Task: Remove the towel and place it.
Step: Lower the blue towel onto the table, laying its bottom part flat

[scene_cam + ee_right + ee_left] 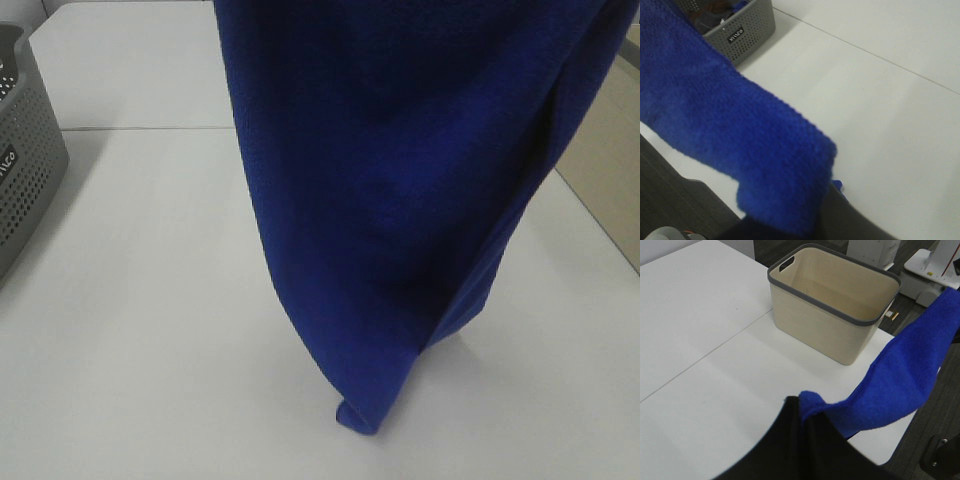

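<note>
One towel (400, 200) hangs over the tabletop (150, 300), its lowest fold touching or just above that tabletop. The left hand (802, 412) pinches an edge. The right hand (840, 215) is buried under cloth, so its grip cannot be told. Raising both hands before travelling would likely stop the fold dragging. The long axis runs steeply, its tip pointing down at the tabletop.

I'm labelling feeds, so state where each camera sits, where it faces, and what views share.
Exterior high: mounted high, looking down at white table and hanging towel; no arms show.
Left wrist: on left arm, past the left hand pinching a towel corner, toward a beige bin.
Right wrist: on right arm, facing a grey basket; towel hides most of the right hand.
Shared: towel everywhere; basket in exterior and right wrist.
</note>
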